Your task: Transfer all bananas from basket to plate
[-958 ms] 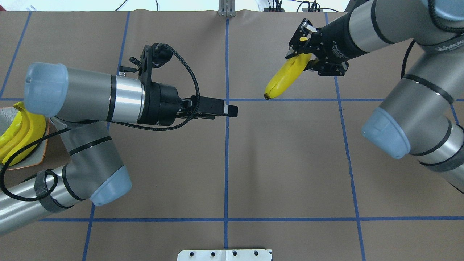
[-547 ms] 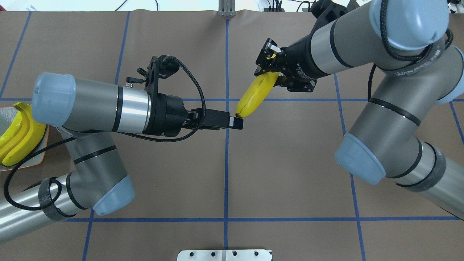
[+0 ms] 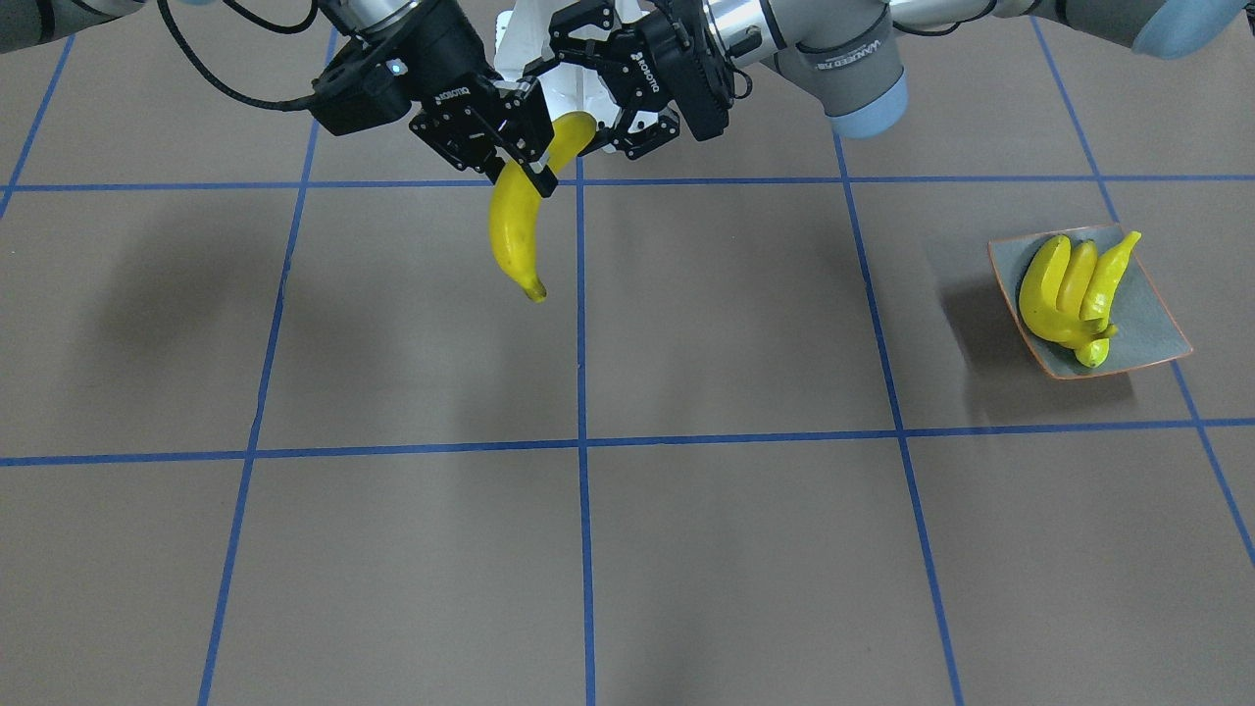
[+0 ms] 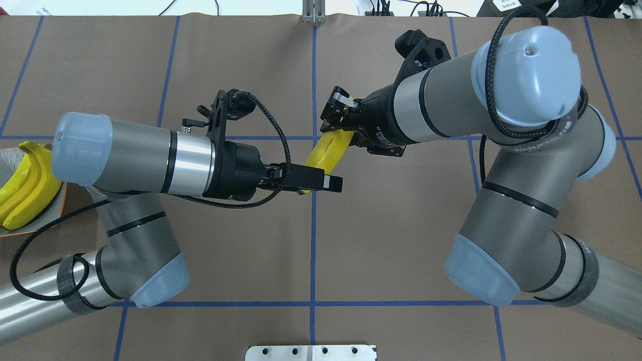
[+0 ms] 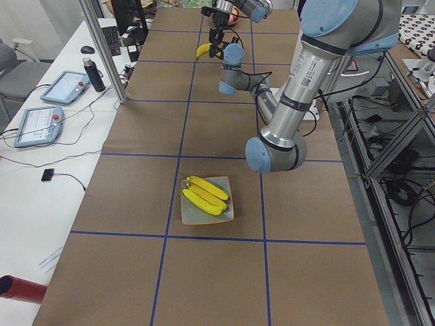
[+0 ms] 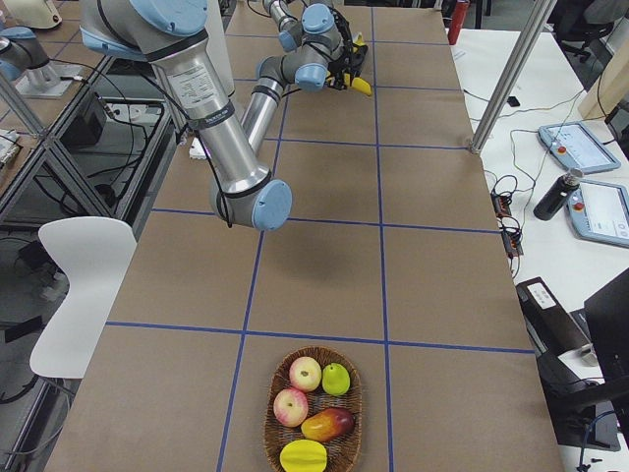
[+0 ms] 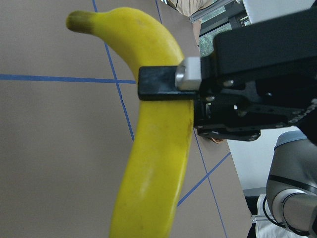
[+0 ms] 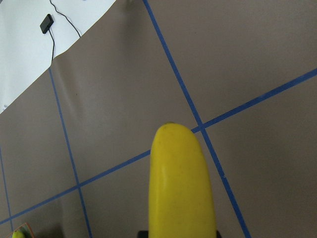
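banana (image 3: 510, 221) clamped in right gripper (image 3: 527, 165), jaws shut on its upper part, hanging tip-down above table's (image 3: 735, 324) middle. left gripper (image 4: 331, 183) just beside it, jaws spread. more bananas (image 3: 1064, 294) lying on plate (image 3: 1157, 328), bunched together, toward robot's left.

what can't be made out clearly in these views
Front view: the bananas piled on the plate overlap, so their count is unsure.
Overhead: the plate is cut by the left edge and partly covered by the left arm.
Overhead: the left gripper hides the upper end of the held banana; contact unclear.
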Controlling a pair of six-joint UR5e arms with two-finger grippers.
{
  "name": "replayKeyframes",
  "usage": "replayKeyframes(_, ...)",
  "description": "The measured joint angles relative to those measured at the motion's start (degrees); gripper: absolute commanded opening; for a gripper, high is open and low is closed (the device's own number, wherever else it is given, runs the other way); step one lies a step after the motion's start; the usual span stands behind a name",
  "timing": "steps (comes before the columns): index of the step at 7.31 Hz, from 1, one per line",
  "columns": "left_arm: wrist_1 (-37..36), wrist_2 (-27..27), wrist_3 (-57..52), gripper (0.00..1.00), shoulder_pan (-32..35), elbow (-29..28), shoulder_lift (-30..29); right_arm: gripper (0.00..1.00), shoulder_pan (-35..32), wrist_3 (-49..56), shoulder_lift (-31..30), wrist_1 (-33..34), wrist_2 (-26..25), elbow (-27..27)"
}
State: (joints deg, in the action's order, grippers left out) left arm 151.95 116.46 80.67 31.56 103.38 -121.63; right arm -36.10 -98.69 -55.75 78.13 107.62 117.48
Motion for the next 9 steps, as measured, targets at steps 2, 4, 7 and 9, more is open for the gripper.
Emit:
replayKeyframes(2,0.1,0.0,-0.3,0.00,0.0,0.0,0.1,0.38,0.5,0.0,-0.2,0.0,-0.1,0.4)
replayKeyframes(4,0.0,0.0,-0.3,0.00,0.0,0.0,0.2,1.00,0.8,0.4,-0.4,-0.1,-0.3,0.3)
replayKeyframes(7,-0.3,-0.1,-0.6,0.00,0.4,0.0,1.5,1.00,-1.2,3.3,-0.4,0.2,-0.7,1.8)
replayKeyframes(9,-0.1,-0.3,-2.4,0.00,2.0,1.9,6.4,1.00,-7.2,4.9,-3.2,0.8,2.4,2.2)
